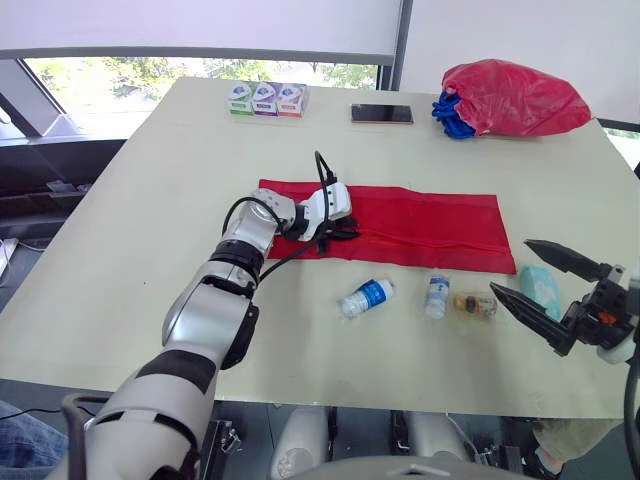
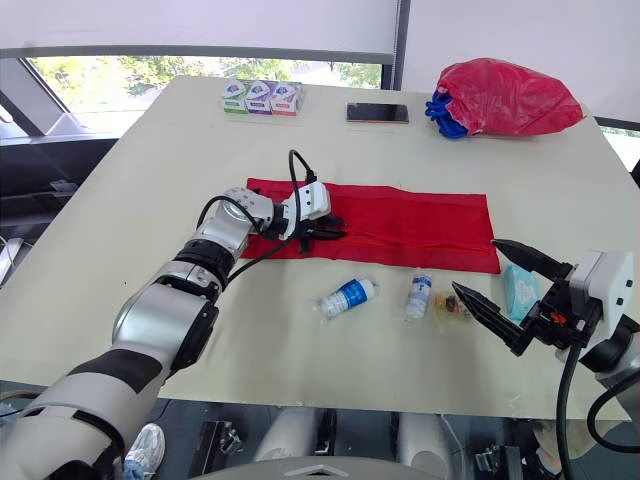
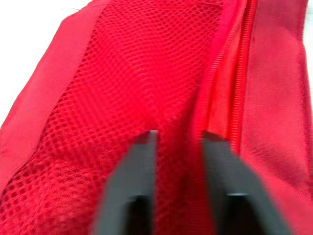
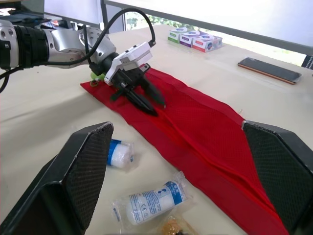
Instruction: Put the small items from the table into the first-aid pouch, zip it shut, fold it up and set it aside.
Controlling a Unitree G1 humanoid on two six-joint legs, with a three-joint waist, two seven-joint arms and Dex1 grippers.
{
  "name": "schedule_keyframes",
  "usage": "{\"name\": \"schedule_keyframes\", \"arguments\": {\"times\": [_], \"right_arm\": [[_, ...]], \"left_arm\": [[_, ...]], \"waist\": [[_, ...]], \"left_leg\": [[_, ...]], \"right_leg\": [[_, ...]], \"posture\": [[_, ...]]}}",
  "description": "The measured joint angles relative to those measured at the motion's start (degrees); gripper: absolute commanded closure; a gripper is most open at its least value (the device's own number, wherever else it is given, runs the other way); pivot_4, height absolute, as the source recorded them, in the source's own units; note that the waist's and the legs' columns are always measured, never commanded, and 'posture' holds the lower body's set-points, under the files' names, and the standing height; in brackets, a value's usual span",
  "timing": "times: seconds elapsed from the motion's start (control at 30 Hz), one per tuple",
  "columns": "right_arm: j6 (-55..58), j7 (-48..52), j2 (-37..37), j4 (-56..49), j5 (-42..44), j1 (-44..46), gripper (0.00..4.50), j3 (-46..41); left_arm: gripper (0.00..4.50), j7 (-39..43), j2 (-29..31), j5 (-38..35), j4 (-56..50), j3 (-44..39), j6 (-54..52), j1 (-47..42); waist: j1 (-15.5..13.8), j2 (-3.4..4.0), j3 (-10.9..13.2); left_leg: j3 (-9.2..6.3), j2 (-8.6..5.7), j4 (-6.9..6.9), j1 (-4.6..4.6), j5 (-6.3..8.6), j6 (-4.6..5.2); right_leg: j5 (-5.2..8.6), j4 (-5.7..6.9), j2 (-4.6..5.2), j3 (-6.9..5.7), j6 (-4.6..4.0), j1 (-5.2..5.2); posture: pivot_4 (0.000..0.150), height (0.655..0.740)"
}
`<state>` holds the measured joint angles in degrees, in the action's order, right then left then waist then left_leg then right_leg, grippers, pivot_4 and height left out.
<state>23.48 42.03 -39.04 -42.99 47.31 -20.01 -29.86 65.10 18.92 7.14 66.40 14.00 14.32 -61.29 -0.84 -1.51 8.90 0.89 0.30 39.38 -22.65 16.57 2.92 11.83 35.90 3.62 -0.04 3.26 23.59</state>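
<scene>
The red first-aid pouch [image 1: 420, 228] lies unfolded and flat across the middle of the table, mesh side up. My left gripper [image 1: 345, 228] rests on its left end, closing on a fold of the mesh [image 3: 178, 98] beside the zipper line. In front of the pouch lie a blue-labelled bandage roll [image 1: 367, 297], a smaller white roll [image 1: 437, 296], a small amber packet [image 1: 476, 304] and a teal packet [image 1: 540, 286]. My right gripper [image 1: 510, 265] hovers wide open at the front right, between the amber packet and the teal packet, holding nothing.
Three small boxes [image 1: 266, 99] and a phone [image 1: 381, 114] sit along the table's far edge. A red bag [image 1: 515, 98] with something blue [image 1: 452, 115] beside it lies at the far right. The table's front edge [image 1: 400, 405] runs close below the items.
</scene>
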Motion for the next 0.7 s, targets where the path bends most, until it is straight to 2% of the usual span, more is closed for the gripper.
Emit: {"name": "schedule_keyframes", "arguments": {"times": [0.43,0.7], "right_arm": [[-0.1,0.3,0.1,-1.0,-0.2,0.1,0.00,2.1],[-0.1,0.6,0.1,-1.2,-0.6,-0.1,0.00,3.1]], "left_arm": [[4.37,5.8,0.1,-0.3,0.7,-0.7,1.6,-1.3],[4.37,6.4,0.6,-1.0,-0.3,-2.4,2.2,-1.3]], "waist": [[0.0,0.00,0.0],[0.0,0.00,0.0]], "left_leg": [[0.00,0.00,0.01,-0.01,0.00,0.00],[-0.02,0.01,0.01,-0.01,0.00,0.00]], "right_leg": [[0.00,0.00,0.00,0.00,0.00,0.00],[0.00,0.01,0.00,-0.01,0.00,0.00]], "posture": [[0.150,0.7400],[0.150,0.7400]]}}
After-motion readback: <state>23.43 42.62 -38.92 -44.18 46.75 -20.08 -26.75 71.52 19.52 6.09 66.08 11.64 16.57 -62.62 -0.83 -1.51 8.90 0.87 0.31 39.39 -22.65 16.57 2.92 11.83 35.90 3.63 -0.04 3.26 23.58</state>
